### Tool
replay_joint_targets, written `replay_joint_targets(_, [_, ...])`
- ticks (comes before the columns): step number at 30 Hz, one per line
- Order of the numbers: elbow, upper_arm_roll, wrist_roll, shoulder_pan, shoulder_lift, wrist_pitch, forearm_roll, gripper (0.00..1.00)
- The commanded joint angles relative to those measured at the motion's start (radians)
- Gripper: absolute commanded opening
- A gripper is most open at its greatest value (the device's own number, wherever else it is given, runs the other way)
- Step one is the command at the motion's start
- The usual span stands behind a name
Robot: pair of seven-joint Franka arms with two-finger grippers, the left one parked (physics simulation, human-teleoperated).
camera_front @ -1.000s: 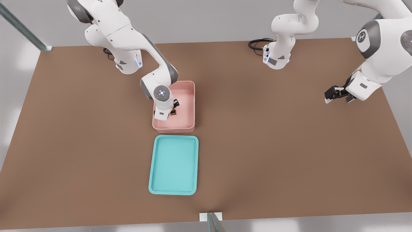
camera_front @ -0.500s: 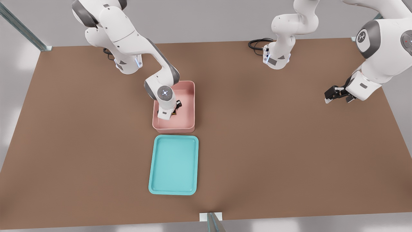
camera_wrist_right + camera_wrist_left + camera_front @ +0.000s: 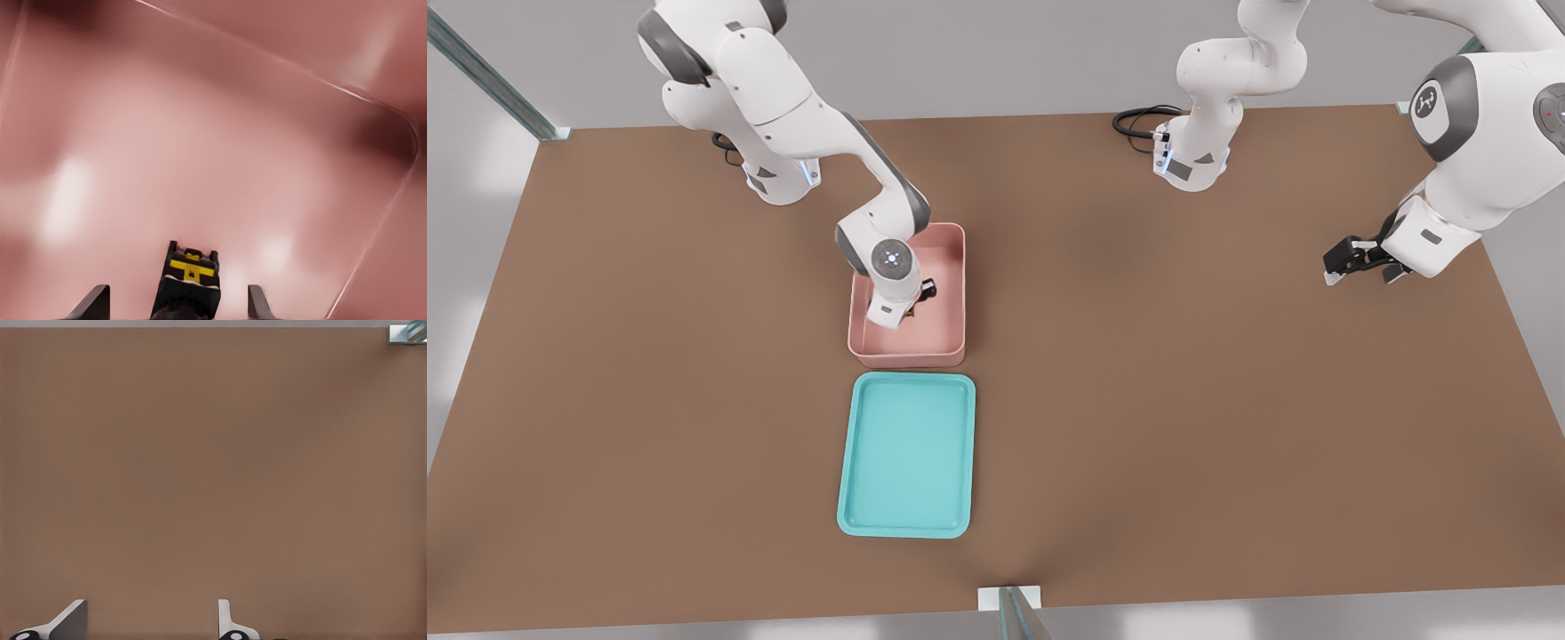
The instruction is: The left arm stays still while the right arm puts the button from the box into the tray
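The pale pink box (image 3: 911, 298) is taken as the landmark: it stands on the brown table (image 3: 1183, 400), and everything else is placed from it. The turquoise tray (image 3: 907, 455) is laid flat just beside the box's near short wall, on the camera side in the front view, with a narrow strip of table seen between the two. Nothing is seen lying in the tray.

The right arm (image 3: 809, 133) is reached down over the box from its far side at the front view's left, and its wrist, with the glowing cap, is held above the box's interior. The gripper (image 3: 918, 300) is lowered inside the box's walls, towards the side of the box at the front view's left.

In the right wrist view the box's pink floor (image 3: 200, 147) and one rounded inner corner are seen, and the gripper (image 3: 180, 301) is shown with its two dark fingertips (image 3: 93, 301) spread well apart. The button (image 3: 189, 283), a black body with a yellow top, is seen between them, inside the box and clear of its walls. A gap is left on each side between the button and the fingertips, so nothing is gripped. Whether the button is resting on the floor cannot be told.
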Motion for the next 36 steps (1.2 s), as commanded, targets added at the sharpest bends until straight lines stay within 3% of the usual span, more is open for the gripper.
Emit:
replay_joint_targets(1, [0.001,0.000,0.115,0.001,0.002,0.014,0.001,0.77])
replay_joint_targets(11, [-0.001,0.000,0.106,0.000,0.011,-0.021,-0.001,0.80])
replay_joint_targets(14, [0.001,0.000,0.106,0.000,0.017,-0.019,-0.001,0.68])
replay_joint_targets(18, [0.001,0.000,0.106,0.000,0.020,-0.019,0.001,0.68])
replay_joint_targets(21, [0.001,0.000,0.106,0.000,0.022,-0.019,-0.001,0.60])
replay_joint_targets(31, [0.005,0.000,0.105,-0.005,0.019,-0.021,-0.001,0.56])
replay_joint_targets(32, [0.005,0.000,0.088,-0.005,0.017,-0.021,-0.001,0.50])
replay_joint_targets(33, [0.005,0.000,0.080,-0.005,0.017,-0.021,0.002,0.55])
replay_joint_targets(36, [0.007,0.000,0.079,-0.005,0.009,-0.021,0.001,0.54])
